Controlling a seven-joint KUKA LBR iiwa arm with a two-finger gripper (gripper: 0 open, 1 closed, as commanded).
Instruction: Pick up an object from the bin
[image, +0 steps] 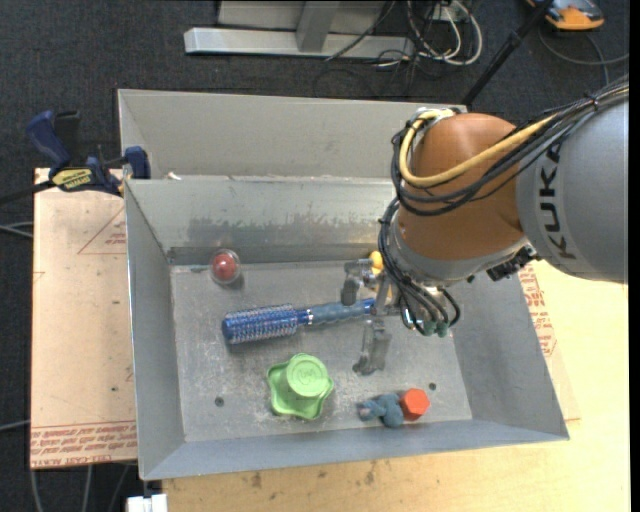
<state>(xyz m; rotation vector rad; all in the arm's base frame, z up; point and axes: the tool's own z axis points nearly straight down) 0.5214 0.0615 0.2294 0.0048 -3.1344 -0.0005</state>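
1. Right at the near wall of the grey metal bin (150, 300): small grey-blue figure with an orange blob (395, 407), on its own.
2. Just behind, to the left: green lobed plastic cap (300, 387), flat on the floor.
3. Mid-bin: blue plastic hairbrush (270, 324), lying crosswise, bristle head left, thin handle pointing right.
4. Same spot: two-finger gripper (362, 320), spread wide, one finger on the far side of the handle, one on the near side. Nothing clamped yet.
5. Handling guess: light, stiff, smooth plastic. Probably slippery on the thin handle and head-heavy, so likely to swivel or droop if pinched at the tip. Better taken squarely across the handle, closer to the head.
6. Far left, by the back wall: small red ball (226, 266), well apart from the rest.
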